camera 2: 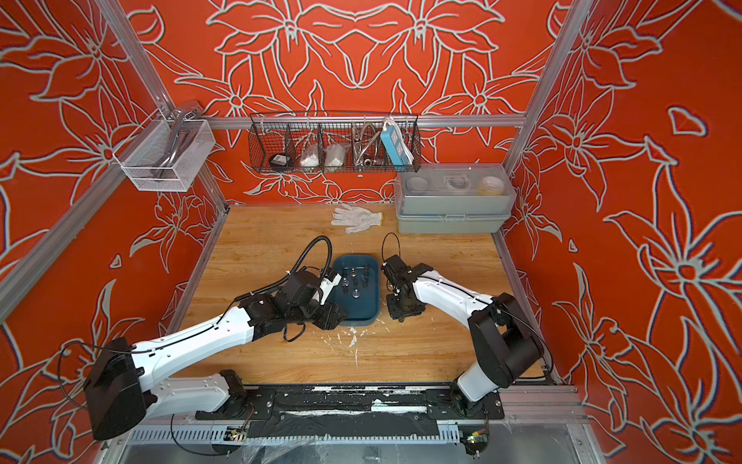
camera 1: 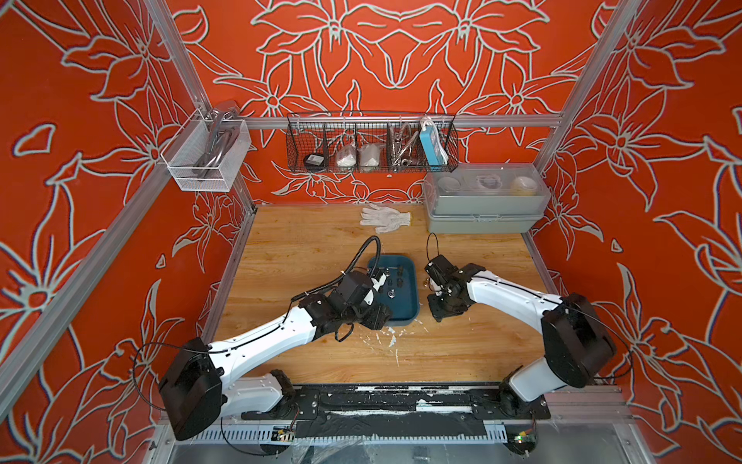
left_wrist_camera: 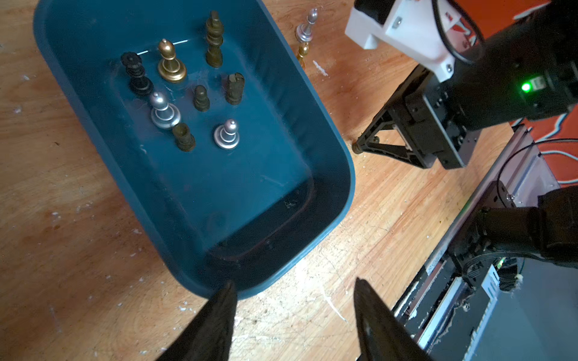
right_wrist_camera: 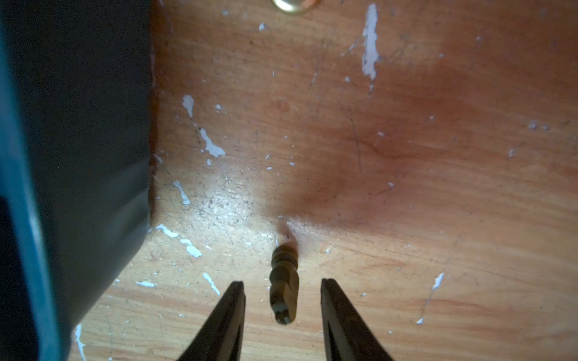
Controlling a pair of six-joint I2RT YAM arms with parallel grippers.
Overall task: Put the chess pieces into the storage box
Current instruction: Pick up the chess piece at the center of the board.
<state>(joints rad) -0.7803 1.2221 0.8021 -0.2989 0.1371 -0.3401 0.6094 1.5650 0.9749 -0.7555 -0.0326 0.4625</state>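
"Left wrist view: you have eight chess pieces [left_wrist_camera: 201, 98] standing in the storage box [left_wrist_camera: 237, 187]."

"You've three left, I'd say: a silver piece [left_wrist_camera: 306, 29] and a gold piece [left_wrist_camera: 301, 53] just beside its wall, plus an olive piece [right_wrist_camera: 283, 265] on the table [right_wrist_camera: 406, 156]."

"That one looks upright, long axis rising between your right gripper [right_wrist_camera: 282, 281]'s spread, untouching fingers. Your left gripper [left_wrist_camera: 294, 281] hangs spread and empty at the box's end."

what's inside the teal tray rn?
Eight chess pieces stand at one end of the teal tray: four olive, two silver, one gold, one black. Other end looks bare, shadowed; in both top views the left arm covers its corner.
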